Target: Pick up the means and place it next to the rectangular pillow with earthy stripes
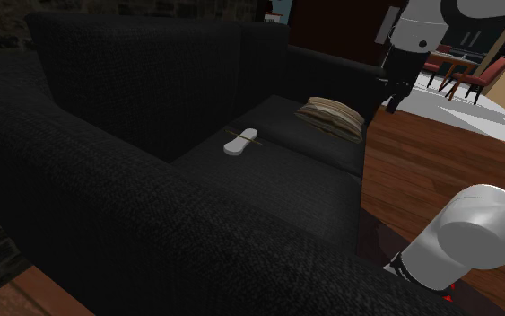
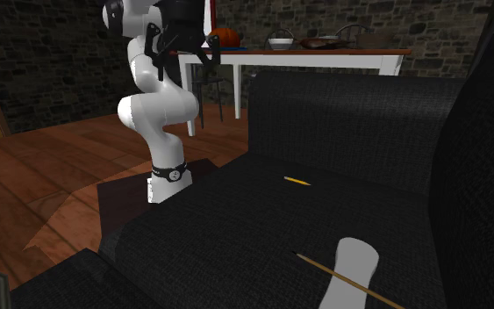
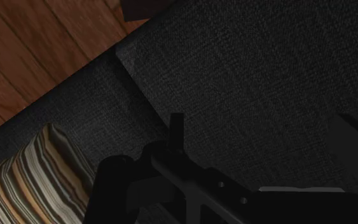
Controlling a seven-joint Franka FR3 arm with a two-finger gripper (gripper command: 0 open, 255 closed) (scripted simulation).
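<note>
- Pickup is not yet begun; the gripper (image 2: 184, 54) is held wide, empty.
- The white piece (image 1: 239, 142) is left well apart from the jaws, past the striped pillow (image 1: 331, 117).

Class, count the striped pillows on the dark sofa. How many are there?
1. The striped pillow lies at the end of the sofa seat, to the shoulder view's right of the white object. Others could be hidden behind the sofa's near arm.

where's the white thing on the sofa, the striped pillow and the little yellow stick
white thing (image 1: 239, 142): shoulder view, its middle
pillow (image 1: 331, 118): shoulder view, middle of its striped top
yellow stick (image 2: 297, 181): second exterior view, middle of its length
</note>
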